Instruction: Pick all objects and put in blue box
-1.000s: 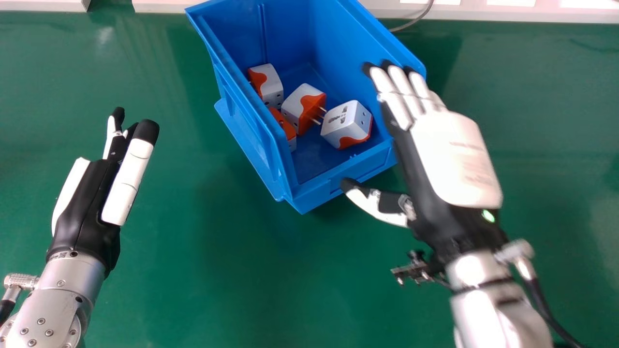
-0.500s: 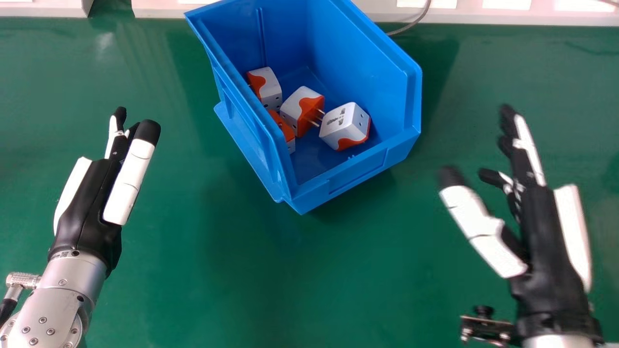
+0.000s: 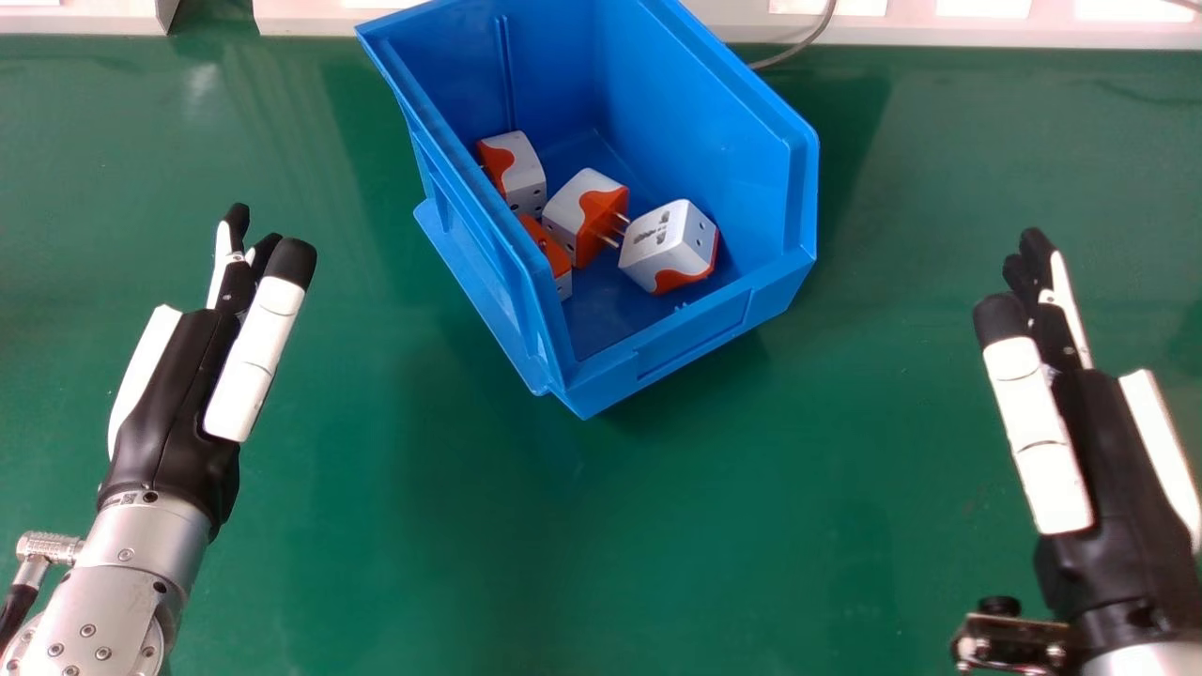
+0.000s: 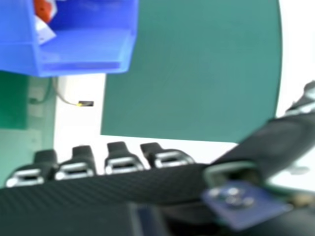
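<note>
My left hand (image 3: 178, 385) is at the left of the head view, open and holding nothing, beside the blue box. At the far right my right hand (image 3: 1108, 451) is open and empty, well apart from the box. The right hand view has my right hand (image 4: 113, 184) with its fingers straight. The blue box (image 3: 695, 338) holds several white and orange plug adapters: one (image 3: 669, 246) near its front, another (image 3: 587, 218) in the middle, one (image 3: 514, 172) farther back, and one (image 3: 549, 253) partly hidden by the left wall.
Green table surface (image 3: 470, 545) surrounds the box and lies between the hands. A pale ledge (image 3: 986, 26) runs along the far edge, with a grey cable (image 3: 798, 47) behind the box.
My right hand has moved away from over the box's right wall to the far right and turned onto its side. The box, the adapters and my left hand stay almost where they were.
</note>
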